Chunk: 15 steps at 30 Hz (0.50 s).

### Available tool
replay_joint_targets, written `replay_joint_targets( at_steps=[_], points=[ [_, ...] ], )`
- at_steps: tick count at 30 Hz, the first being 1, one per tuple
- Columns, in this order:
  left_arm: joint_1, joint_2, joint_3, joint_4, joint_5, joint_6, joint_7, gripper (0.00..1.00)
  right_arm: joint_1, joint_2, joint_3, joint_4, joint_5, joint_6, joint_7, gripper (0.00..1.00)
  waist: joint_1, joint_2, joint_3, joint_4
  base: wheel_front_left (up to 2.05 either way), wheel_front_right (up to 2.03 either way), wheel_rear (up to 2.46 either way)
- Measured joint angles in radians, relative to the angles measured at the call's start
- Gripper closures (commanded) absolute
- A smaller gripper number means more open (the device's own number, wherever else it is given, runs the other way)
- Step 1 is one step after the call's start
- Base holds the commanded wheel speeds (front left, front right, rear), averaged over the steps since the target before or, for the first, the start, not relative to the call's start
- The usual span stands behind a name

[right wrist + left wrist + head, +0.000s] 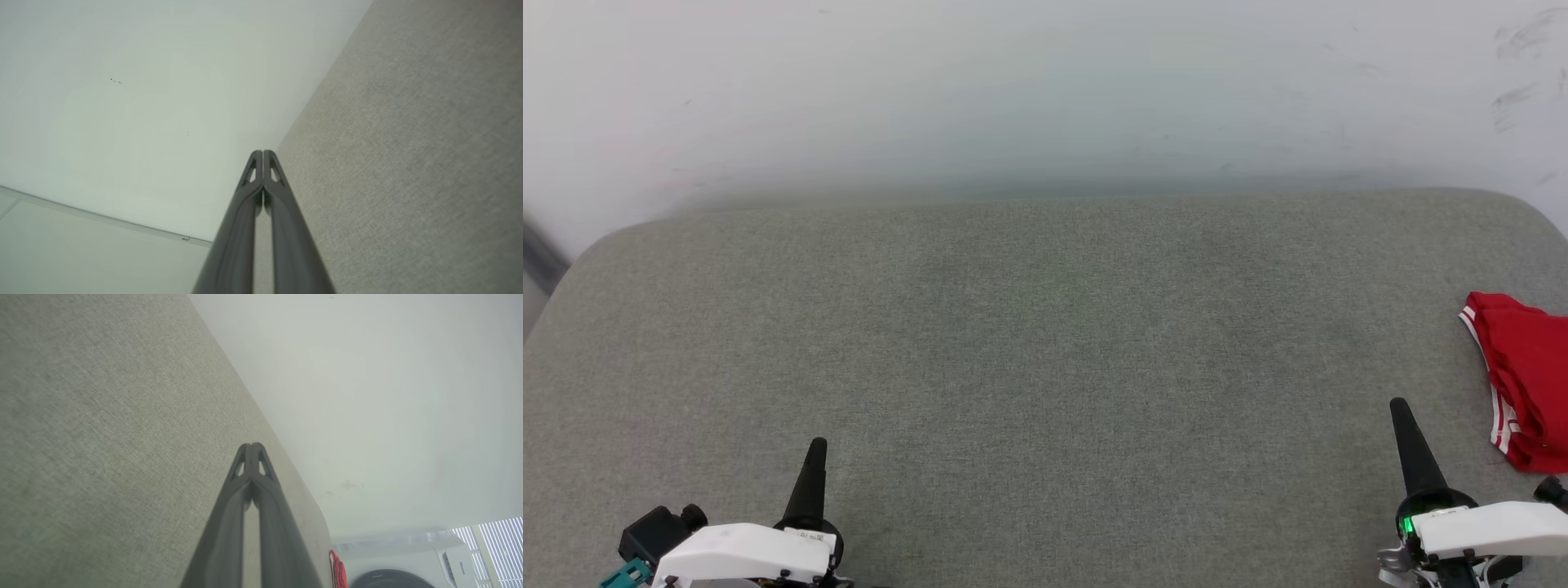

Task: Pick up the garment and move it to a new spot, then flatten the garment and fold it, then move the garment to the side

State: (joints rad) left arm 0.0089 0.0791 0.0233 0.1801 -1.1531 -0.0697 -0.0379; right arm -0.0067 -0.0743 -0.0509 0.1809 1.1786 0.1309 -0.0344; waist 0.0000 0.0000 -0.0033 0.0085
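The red garment (1525, 367) lies folded at the right edge on the gray pad (1045, 343). The left gripper (817, 447) and right gripper (1401, 407), in the bottom corners, are squeezed together, empty.

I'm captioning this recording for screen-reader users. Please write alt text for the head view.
A red fabric garment with white-striped trim lies at the far right of a wide grey cloth-covered surface, cut off by the frame edge. The robot's left gripper and right gripper, both shut and empty, point up from the bottom corners.
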Motion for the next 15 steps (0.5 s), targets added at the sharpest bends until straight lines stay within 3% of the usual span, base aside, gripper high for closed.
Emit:
replay_joint_targets(
  at_steps=[15],
  points=[
    [-0.036, 0.000, 0.016, 0.019, -0.150, -0.018, 0.037, 1.00, -0.032, 0.000, -0.007, 0.018, 0.142, 0.000, 0.035, 1.00, 0.0000, 0.0000, 0.002, -0.002, 0.00, 0.00, 0.00]
  ],
)
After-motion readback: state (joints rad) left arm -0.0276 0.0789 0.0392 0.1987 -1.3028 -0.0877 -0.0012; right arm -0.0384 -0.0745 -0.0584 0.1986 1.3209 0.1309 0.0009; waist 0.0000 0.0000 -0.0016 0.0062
